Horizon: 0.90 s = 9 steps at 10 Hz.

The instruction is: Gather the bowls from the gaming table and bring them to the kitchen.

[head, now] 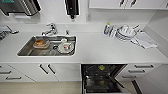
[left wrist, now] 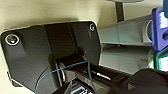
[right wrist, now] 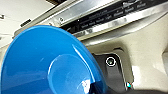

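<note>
Blue bowl (right wrist: 50, 62) large and close before the right wrist camera, underside showing, almost certainly in the right gripper's hold, though fingers hidden behind the bowl, so spread impossible to judge. Just beyond the bowl, the open dishwasher door's edge (right wrist: 117, 15), a dark control strip with pale lettering between bright metal bands. Left gripper's state impossible to tell from the left wrist view; near that wrist, a grey sloping panel (left wrist: 122, 33) and a purple-blue object (left wrist: 160, 27) at the edge. From the head camera, kitchen ahead and below: white countertop (head: 100, 50), steel sink (head: 47, 46) with an orange item (head: 39, 43) and a white dish (head: 66, 47) inside, tap (head: 50, 28) behind it. Stacked white dishes (head: 125, 32), a small bottle (head: 107, 28) and a cloth (head: 146, 40) farther along the counter. Open black dishwasher (head: 102, 78) under the counter, two yellow-green bowls (head: 101, 67) visible in its racks, one above the other. White drawers with dark bar handles (head: 143, 66) on either side.
</note>
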Available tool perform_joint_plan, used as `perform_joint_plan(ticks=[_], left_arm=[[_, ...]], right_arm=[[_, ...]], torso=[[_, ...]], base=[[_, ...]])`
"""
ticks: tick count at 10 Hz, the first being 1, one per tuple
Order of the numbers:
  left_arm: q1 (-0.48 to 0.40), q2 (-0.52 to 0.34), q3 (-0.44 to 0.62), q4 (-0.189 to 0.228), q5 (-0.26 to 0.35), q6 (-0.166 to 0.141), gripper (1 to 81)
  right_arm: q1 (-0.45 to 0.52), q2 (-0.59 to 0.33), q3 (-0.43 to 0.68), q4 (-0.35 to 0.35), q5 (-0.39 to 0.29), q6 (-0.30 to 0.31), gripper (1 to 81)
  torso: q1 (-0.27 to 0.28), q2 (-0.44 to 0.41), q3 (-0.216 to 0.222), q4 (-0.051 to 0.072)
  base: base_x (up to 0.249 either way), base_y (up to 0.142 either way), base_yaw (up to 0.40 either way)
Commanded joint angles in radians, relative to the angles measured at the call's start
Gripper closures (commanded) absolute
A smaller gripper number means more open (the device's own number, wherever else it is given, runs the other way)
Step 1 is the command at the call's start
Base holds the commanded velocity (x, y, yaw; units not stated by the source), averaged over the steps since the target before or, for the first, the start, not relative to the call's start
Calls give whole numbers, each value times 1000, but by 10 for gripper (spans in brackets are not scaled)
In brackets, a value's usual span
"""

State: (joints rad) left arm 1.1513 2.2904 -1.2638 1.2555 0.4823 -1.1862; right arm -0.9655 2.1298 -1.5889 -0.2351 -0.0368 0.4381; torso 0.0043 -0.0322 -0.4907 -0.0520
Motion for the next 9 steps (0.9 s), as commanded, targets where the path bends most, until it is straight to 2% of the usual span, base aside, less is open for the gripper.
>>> perform_joint_plan(ticks=[1, 3, 5, 6, 7, 8, 9], left_arm=[[221, 216, -652, 78, -563, -64, 10], [268, 288, -911, 32, -787, -63, 10], [316, 364, -1164, 1, -978, -62, 10], [343, 405, -1271, -21, -1040, -57, 10], [368, 445, -1369, -56, -1077, -53, 10], [391, 480, -1442, -80, -1099, -53, 10], [403, 520, -1492, -83, -1107, -53, 10]], right_arm=[[153, -58, 23, 51, -130, 7, 811], [232, -63, 64, 82, -170, 7, 811], [326, -39, 83, 127, -219, 5, 811], [364, -9, 75, 138, -236, 5, 811], [407, 26, 60, 140, -250, 5, 811], [435, 56, 48, 153, -255, 7, 811], [454, 98, 17, 183, -255, 5, 811]], torso=[[0, 0, 0, 0], [0, 0, 0, 0], [0, 0, 0, 0], [0, 0, 0, 0], [0, 0, 0, 0], [0, 0, 0, 0], [0, 0, 0, 0]], base=[[0, 0, 0], [0, 0, 0], [0, 0, 0], [0, 0, 0], [0, 0, 0], [0, 0, 0], [0, 0, 0]])
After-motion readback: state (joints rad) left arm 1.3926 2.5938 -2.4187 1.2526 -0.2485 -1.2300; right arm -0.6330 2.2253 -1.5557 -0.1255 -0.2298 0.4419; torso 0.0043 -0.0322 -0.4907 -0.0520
